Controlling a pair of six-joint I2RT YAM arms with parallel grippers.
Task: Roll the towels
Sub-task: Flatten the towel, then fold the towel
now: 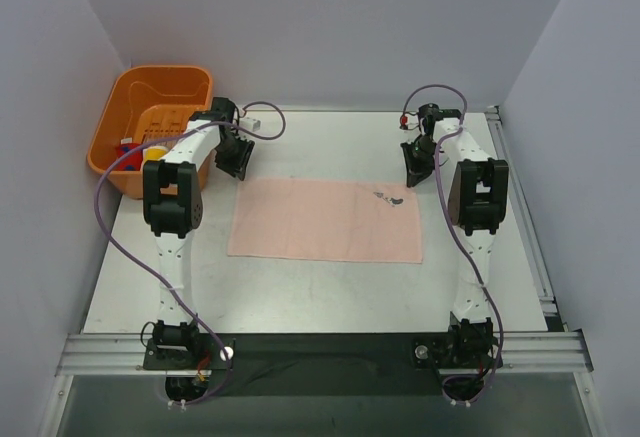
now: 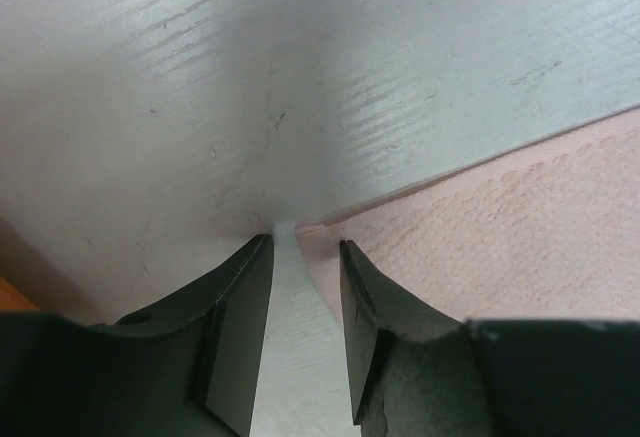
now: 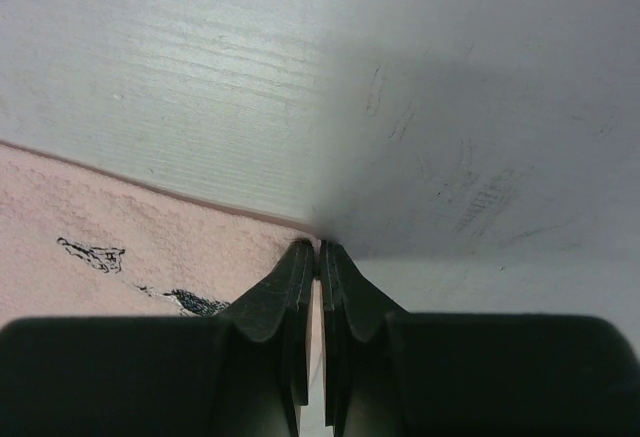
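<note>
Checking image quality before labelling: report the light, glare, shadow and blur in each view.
Top external: even, soft light, sharp all over, only faint shadows on the table. Left wrist: a glare streak across the table, left tool dark and soft-edged, pink towel weave legible. Right wrist: sheen at upper left, broad shadow at right, right tool nearly black.

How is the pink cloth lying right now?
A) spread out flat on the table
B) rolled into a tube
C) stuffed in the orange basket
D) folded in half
A: the pink towel lies spread flat on the table, with no fold or roll in it, apart from the orange basket at the far left.
</note>
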